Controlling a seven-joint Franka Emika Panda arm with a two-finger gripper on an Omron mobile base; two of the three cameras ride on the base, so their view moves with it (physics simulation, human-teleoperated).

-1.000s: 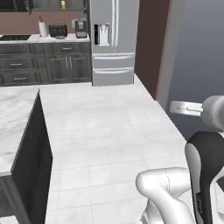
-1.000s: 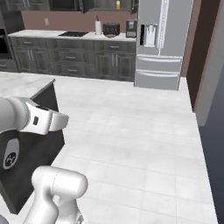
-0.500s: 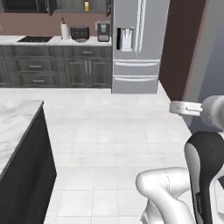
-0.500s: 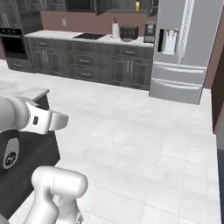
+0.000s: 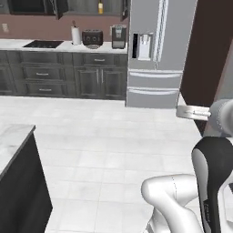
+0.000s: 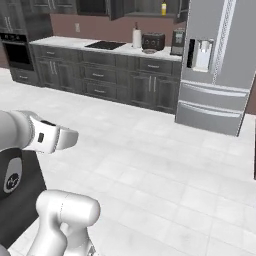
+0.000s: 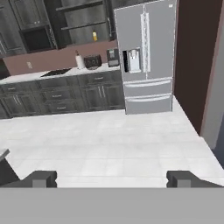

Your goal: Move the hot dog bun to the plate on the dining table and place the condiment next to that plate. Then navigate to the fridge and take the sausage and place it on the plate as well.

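a rendered kitchen seen from a mobile robot standing on a pale tiled floor (image 5: 113, 150). straight ahead, against the back wall, stands a tall stainless fridge (image 5: 157, 50) with double doors, a water dispenser in its left door and two drawer fronts below; every door is closed. the sausage the task calls for is presumably inside, so it cannot be seen from here.

to the left of the fridge runs a dark cabinet run with a light counter (image 6: 110, 47). on it sit a cooktop (image 6: 105, 45), a paper towel roll (image 6: 136, 37), a toaster (image 6: 152, 41) and a coffee machine (image 6: 177, 42), lined up along the wall. a yellow bottle (image 7: 94, 36) stands on an open shelf above them.

at the lower left of the left base view is the corner of a dark island with a marble top (image 5: 13, 141), close beside the robot.

the gripper (image 7: 111, 178) is carried raised and pointing toward the fridge, its two dark fingertips spread wide apart at the bottom of the hand view with only bare floor between them. it holds nothing, which suits an arm about to pull a door handle.

judging from this, the robot is on the fridge leg of the task: it is well apart from the fridge, with open floor between, and needs to close that gap before reaching for a handle. the plate, bun and condiment are out of frame.
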